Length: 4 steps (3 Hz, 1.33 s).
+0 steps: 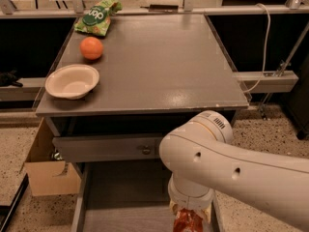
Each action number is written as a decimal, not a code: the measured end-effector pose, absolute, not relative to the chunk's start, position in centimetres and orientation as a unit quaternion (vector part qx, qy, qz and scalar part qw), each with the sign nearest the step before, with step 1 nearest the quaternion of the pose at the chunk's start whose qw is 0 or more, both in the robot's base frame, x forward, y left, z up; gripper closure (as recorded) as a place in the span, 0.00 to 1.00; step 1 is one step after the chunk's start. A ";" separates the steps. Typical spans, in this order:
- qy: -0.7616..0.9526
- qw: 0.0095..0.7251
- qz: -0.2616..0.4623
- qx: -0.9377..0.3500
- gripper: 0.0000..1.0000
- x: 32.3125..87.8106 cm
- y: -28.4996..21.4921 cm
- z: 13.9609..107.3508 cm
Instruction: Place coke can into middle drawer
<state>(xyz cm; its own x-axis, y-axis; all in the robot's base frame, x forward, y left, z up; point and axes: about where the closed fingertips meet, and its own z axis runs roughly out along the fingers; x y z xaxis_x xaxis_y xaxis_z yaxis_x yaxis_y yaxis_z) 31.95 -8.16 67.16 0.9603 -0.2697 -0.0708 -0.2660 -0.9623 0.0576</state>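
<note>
Red coke can [187,224] in gripper [189,216], cropped, over drawer [126,197].

red-orange coke can [187,223] in end effector [189,218] over open middle drawer [120,197]

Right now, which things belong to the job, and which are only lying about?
Job: coke can, held in the gripper over the open middle drawer.
Lying about: orange, white bowl, green bag, cardboard box.
</note>
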 end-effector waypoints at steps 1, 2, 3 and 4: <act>-0.136 0.021 -0.064 0.988 1.00 33.5 -7.1 63.9; -0.136 0.021 -0.064 0.988 1.00 33.5 -7.1 63.9; -0.136 0.023 -0.086 0.987 1.00 34.9 -6.4 62.4; -0.146 0.032 -0.135 0.980 1.00 38.7 -5.5 58.7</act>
<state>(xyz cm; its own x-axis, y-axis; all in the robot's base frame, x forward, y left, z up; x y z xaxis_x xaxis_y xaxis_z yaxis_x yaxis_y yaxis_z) 38.66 -5.48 58.71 0.9211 -0.2941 -0.2550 -0.2770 -0.9555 0.1015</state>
